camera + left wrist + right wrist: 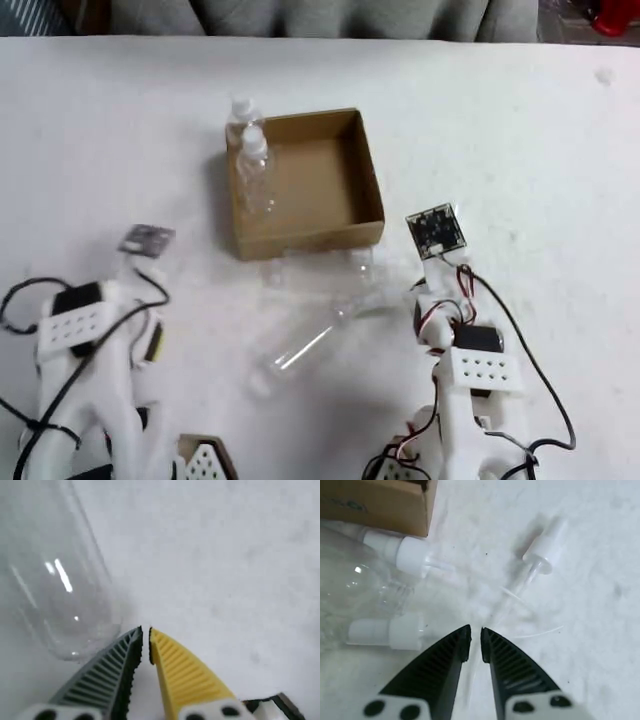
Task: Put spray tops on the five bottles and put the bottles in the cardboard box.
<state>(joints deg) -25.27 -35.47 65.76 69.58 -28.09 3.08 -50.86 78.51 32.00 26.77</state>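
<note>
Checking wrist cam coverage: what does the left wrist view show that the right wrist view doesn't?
Left wrist: the end of a clear bottle lying beside the grey-and-yellow left tool. Right wrist: the cardboard box corner, a loose spray top with its dip tube, two more spray tops by a lying bottle, and the black right tool. Shared: the white table, and each tool closed, holding nothing.
</note>
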